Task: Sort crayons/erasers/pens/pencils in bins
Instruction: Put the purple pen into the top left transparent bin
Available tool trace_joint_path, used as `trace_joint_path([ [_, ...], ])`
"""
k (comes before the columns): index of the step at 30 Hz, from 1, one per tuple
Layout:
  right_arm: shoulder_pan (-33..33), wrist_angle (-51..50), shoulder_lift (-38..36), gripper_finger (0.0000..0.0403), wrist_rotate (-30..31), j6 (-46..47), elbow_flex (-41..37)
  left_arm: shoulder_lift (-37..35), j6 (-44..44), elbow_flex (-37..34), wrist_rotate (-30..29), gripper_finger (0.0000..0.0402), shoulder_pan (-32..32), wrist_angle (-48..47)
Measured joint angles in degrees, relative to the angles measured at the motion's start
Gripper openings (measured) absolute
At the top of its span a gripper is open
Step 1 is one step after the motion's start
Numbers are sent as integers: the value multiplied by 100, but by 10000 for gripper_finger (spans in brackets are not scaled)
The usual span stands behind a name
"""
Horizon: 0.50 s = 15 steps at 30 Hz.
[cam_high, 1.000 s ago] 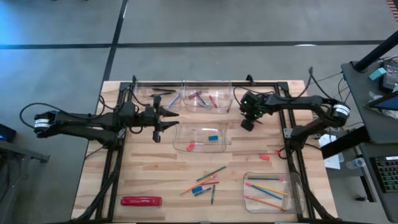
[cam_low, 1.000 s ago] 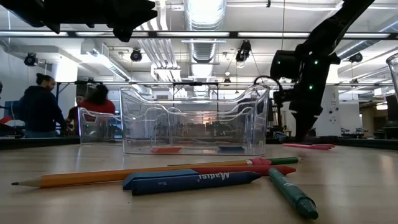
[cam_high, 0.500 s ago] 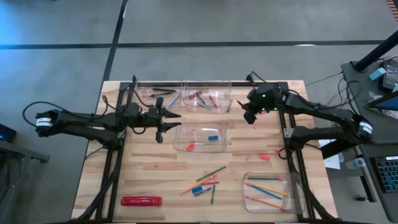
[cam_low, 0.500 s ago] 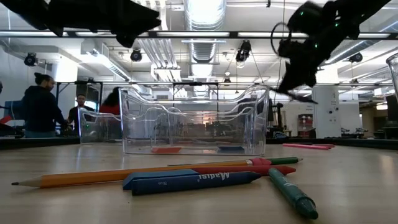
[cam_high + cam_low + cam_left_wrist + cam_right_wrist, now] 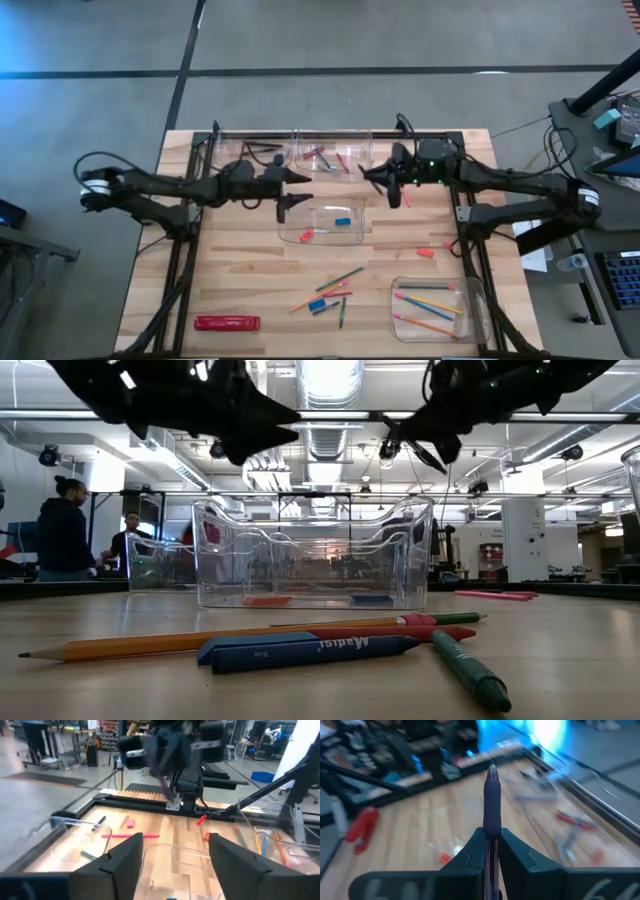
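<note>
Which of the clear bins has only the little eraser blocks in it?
The middle bin, below the two grippers: just a blue eraser and a red one. The others hold sticks.

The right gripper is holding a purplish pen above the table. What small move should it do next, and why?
Probably carry it a little farther toward the far-left bin. The right gripper is shut on the purplish pen and hangs in the air by the far-middle bin, which holds red and blue sticks. Dark pens seem to lie in the far-left one. The left gripper is open and empty.
</note>
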Motion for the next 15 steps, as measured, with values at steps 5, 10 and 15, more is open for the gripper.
trace_joint_path([
  [5, 416, 1133, 420, 24, -2, 56, 0, 697, -302, 100, 414, 237, 53, 931],
  [10, 622, 2336, 870, 24, 7, 54, 0, 1317, -470, 299, 667, 243, 57, 1501],
  [15, 650, 3364, 1312, 24, 7, 184, 9, 1781, -586, 569, 769, 243, 57, 1558],
])
